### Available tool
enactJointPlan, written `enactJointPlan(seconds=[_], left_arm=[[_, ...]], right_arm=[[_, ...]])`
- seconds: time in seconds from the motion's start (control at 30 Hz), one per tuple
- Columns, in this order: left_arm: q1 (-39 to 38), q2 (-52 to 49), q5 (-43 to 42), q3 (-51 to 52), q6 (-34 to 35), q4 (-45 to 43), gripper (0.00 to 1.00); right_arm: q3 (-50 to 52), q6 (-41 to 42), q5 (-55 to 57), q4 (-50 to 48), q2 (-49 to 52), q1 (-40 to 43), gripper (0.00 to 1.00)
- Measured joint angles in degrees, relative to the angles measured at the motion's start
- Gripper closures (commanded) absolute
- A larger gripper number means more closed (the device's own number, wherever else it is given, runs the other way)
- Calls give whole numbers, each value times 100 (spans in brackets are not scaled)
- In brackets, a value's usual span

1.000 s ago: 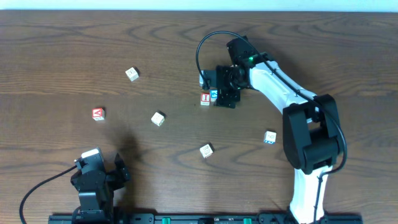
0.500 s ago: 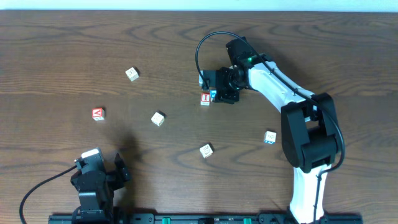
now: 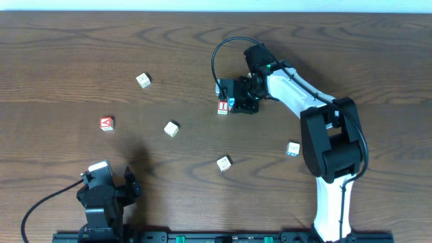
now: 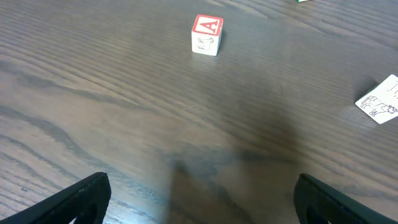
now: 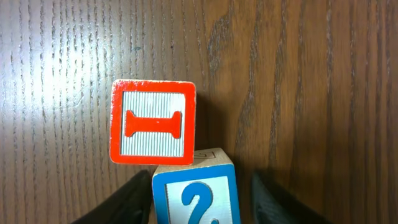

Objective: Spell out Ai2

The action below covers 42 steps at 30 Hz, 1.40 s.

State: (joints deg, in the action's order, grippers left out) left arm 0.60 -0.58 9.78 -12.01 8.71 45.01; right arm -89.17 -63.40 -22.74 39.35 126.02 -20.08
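Observation:
The red letter I block lies on the wood table. The blue number 2 block sits touching it on its right side. My right gripper straddles the 2 block; its left finger is against the block and a gap shows at its right finger, so it is open. The red letter A block stands alone at the left. My left gripper is open and empty near the front edge, short of the A block.
Several plain blocks lie scattered: one at the back left, one in the middle, one nearer the front, one at the right. The right arm's black cable loops above the I block.
My right gripper moved slightly down around the 2 block. The left arm has not moved.

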Motion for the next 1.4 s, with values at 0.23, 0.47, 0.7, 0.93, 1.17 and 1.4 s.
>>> enactJointPlan(seconds=[0.23, 0.47, 0.7, 0.93, 1.17, 1.4], left_arm=[[0, 0, 0, 0, 0, 0, 5], [0, 0, 0, 0, 0, 0, 5], [0, 0, 0, 0, 0, 0, 5], [0, 0, 0, 0, 2, 0, 5], [0, 0, 0, 0, 0, 0, 5], [0, 0, 0, 0, 2, 0, 5]], right_arm=[[0, 188, 0, -133, 2, 0, 58], [-2, 339, 2, -149, 2, 0, 62], [-2, 852, 188, -306, 2, 0, 63], [-2, 1853, 337, -332, 2, 0, 69], [-2, 3311, 343, -433, 2, 0, 73], [-2, 4474, 302, -431, -2, 0, 75]])
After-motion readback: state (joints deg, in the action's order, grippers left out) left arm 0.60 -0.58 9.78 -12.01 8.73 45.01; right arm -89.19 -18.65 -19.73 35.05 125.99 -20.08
